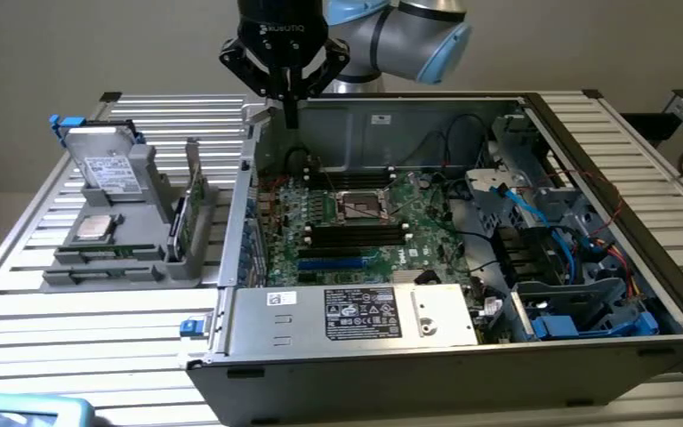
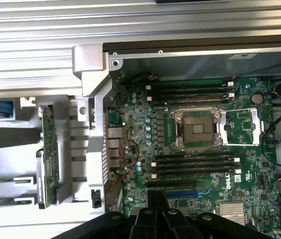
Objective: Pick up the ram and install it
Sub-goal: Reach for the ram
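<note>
Here, your gripper (image 1: 291,108) hangs over the back wall of the open computer case (image 1: 437,382), jaws together and empty. The ram (image 1: 196,197) stands on edge in the grey rack (image 1: 104,267) beside the case (probably so it can be pinched by its top edge).

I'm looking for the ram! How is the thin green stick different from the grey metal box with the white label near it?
The long, thin green circuit-board stick is slim and green; the boxy grey metal drive with a white label is thick and grey. The stick stands on its narrow edge; the drive shows its broad labelled face. Both sit in the grey holder, outside the open computer case.
</note>
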You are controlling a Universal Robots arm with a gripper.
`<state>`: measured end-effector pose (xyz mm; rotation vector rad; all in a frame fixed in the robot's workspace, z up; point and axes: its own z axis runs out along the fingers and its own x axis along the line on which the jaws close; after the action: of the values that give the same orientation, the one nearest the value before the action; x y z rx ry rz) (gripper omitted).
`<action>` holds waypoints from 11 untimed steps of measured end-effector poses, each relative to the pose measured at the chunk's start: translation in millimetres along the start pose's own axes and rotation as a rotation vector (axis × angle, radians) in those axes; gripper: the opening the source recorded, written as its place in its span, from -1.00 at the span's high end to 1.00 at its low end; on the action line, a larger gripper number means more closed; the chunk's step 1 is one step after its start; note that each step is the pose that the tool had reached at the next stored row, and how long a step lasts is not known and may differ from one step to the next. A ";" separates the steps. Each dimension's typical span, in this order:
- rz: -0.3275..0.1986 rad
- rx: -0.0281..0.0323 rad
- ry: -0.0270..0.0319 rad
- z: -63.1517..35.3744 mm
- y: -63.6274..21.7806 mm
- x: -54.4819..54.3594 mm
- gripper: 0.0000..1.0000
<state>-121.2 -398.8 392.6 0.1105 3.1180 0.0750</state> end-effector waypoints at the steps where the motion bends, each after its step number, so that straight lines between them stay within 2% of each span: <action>1: 0.000 0.0000 0.0000 0.0 0.0 0.0 0.79; 5: 0.000 0.0002 0.0011 -0.1 -0.4 5.5 0.79; 11: 0.000 0.0007 0.0095 -0.7 -2.2 31.3 0.79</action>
<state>-152.6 -398.8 392.6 0.1112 3.1275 0.0747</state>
